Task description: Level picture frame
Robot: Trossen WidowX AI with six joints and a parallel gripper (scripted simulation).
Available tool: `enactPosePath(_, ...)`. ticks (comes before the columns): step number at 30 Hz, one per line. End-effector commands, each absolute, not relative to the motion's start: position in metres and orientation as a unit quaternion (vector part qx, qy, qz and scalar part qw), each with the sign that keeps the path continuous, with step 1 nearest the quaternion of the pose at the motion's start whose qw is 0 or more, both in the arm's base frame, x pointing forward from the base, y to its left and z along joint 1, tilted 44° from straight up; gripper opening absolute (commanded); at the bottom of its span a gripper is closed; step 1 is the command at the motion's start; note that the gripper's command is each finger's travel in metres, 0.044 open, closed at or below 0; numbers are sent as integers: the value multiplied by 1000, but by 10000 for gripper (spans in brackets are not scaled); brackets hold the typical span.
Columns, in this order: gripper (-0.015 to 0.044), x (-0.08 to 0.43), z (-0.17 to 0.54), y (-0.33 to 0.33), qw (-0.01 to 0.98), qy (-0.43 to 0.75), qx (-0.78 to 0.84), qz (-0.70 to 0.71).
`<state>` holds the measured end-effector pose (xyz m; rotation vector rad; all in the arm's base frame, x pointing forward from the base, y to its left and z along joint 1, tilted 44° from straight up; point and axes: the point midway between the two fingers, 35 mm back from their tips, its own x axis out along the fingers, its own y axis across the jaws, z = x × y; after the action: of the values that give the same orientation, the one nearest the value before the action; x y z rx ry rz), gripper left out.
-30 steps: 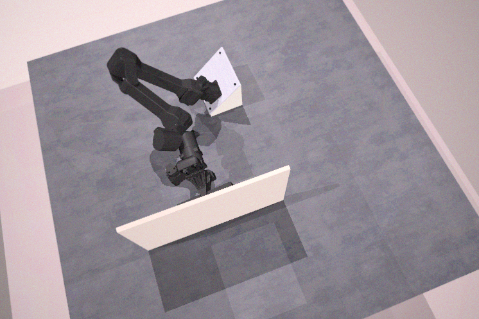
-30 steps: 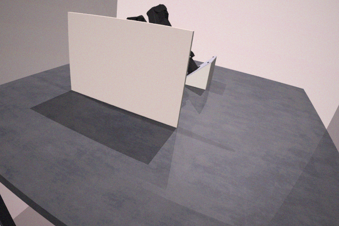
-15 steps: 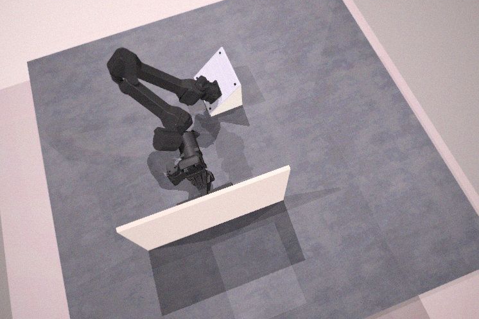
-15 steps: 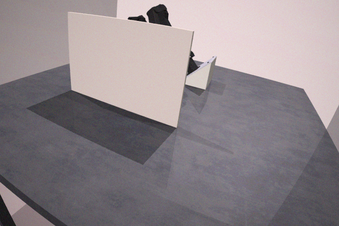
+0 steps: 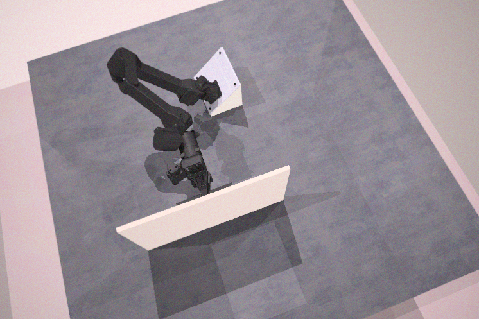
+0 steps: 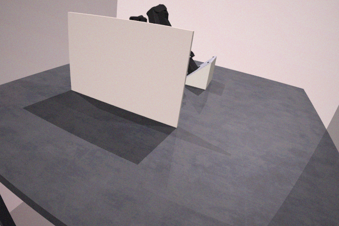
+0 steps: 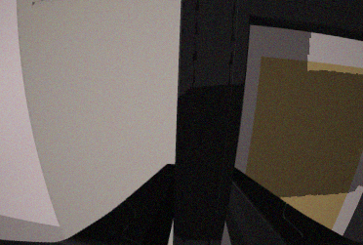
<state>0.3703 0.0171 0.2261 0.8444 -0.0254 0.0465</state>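
One arm [image 5: 148, 108] [image 6: 158, 15] reaches to the near side of the table [image 5: 348, 114] [image 6: 246, 124], its tool [image 5: 205, 191] [image 7: 198, 175] shut on the side rail of the dark picture frame [image 7: 207, 69]. We judge the task to be mid-adjustment: the frame is gripped, and release remains. Whether a notch has been gained we cannot tell; nor can we read level, since the upright cream panel [image 5: 216, 206] [image 6: 123, 67] [image 7: 102, 84] hides the frame in the exterior view. Relative to the tool, the gripped rail runs between the fingers; the tan picture [image 7: 302, 128] lies to the right in the wrist view, bare panel to the left.
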Motion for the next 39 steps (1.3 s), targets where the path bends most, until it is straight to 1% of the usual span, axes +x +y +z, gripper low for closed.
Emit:
enactPosePath(1,0,370,226,17,916,-14,399,22)
enactPosePath(9,0,370,226,17,925,-14,380,21)
enactPosePath(19,260,370,226,17,921,-13,389,22)
enactPosePath(24,260,365,227,17,917,-13,399,22)
enactPosePath(36,260,279,223,12,829,-6,559,24)
enactPosePath(39,260,270,219,12,816,-5,577,24)
